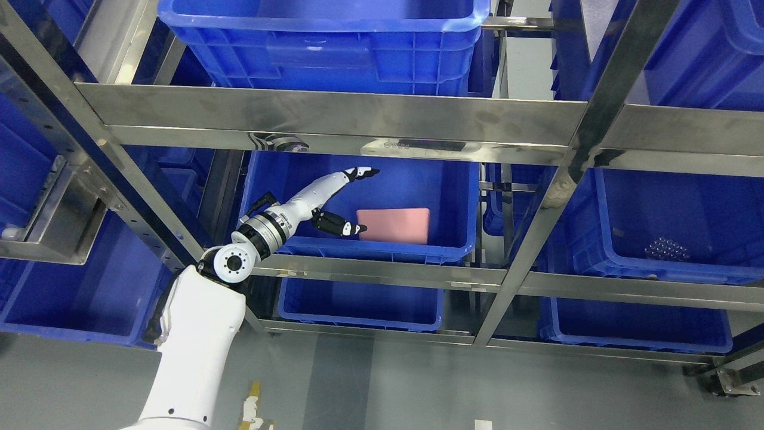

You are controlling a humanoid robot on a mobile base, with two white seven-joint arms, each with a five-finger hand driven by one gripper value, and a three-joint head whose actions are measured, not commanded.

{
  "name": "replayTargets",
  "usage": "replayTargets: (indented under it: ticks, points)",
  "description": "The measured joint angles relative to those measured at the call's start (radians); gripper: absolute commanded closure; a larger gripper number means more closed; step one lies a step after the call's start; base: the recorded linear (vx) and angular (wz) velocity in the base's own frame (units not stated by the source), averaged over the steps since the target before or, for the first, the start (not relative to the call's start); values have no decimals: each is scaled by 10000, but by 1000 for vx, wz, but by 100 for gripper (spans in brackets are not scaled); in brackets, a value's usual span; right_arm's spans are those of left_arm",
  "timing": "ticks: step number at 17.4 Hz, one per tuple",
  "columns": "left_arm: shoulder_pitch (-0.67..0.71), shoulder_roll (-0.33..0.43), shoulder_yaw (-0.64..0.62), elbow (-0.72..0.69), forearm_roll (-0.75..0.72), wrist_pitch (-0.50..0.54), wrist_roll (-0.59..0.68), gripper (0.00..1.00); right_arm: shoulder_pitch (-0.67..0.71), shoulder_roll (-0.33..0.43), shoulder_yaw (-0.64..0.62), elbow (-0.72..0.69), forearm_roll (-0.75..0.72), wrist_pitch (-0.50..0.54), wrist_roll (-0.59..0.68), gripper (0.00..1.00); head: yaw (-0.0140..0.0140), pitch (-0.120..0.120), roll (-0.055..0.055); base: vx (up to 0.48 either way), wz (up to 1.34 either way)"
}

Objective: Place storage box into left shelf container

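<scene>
Left hand spread, empty, inside blue bin on shelf; pink box lies flat beside thumb, apparently released.

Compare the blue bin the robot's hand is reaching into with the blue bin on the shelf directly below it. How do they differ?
The middle bin holds a flat pink box; no contents show in the lower bin, though the rail hides much of it. The left hand, fingers spread and holding nothing, reaches into the middle bin; nothing reaches into the lower bin. Both are blue plastic bins on the same steel rack.
</scene>
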Motion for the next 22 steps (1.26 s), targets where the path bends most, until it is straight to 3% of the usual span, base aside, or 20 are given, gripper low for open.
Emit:
replayTargets:
  ticks: [4,7,9,11,13,22]
  points:
    - [728,-10,-8,-1234,2491,2086,2525,1,0,0,0,0,0,0,0,0,0,0,0,0,0]
    - [1627,-16,-88,-2390,3687,2566,4309,1,0,0,0,0,0,0,0,0,0,0,0,0,0]
    - [2471,-19,-174,-3286,4298,2246,4909,2,0,0,0,0,0,0,0,0,0,0,0,0,0]
    - [3649,-22,-279,-4215,4802,982,4953,1,0,0,0,0,0,0,0,0,0,0,0,0,0]
    - [4557,-24,-366,-4787,5034,411,4533,1,1,0,0,0,0,0,-1,0,0,0,0,0,0]
    - [6122,-29,-290,-6153,5391,259,4251,1,0,0,0,0,0,0,-1,0,0,0,0,0,0]
